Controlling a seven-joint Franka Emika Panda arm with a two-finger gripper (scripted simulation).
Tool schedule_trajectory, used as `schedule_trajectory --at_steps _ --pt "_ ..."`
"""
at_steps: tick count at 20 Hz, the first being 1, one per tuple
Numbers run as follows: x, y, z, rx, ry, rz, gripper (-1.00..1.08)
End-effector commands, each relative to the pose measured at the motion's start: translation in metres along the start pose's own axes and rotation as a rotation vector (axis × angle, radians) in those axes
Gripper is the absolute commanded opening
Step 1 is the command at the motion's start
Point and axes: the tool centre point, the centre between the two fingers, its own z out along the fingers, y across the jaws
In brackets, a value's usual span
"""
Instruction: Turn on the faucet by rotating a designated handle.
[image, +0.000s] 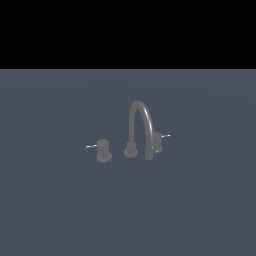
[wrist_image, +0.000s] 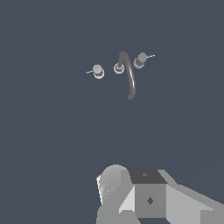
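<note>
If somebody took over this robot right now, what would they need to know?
Gripper: only partly visible in the wrist view, far from the faucet, holding nothing visible; open or shut cannot be told.
Faucet: arched spout between two knobs.
Handle: the knob partly behind the spout at the exterior view's right, pin pointing right. Untouched.
Other knob: leave alone.
Left: approach the handle and rotate it.

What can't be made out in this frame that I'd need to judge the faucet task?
- Gripper: wrist view shows only its grey body at the picture's edge; fingertips are cut off, so open or shut is unknown. Absent from the exterior view.
- Handle: exterior view, the spout hides its left edge.
- Handle's pin: too thin to read its exact angle.
</note>
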Motion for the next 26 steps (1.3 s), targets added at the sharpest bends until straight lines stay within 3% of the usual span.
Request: schedule_trajectory --at_steps 1,16,26 --pt "0.000 0.000 0.000 0.000 0.000 0.000 -1.00" --pt "0.005 -0.017 -0.001 0.010 -0.016 -0.025 -1.00" --pt "0.045 -0.014 0.012 0.046 -0.016 0.070 -1.00"
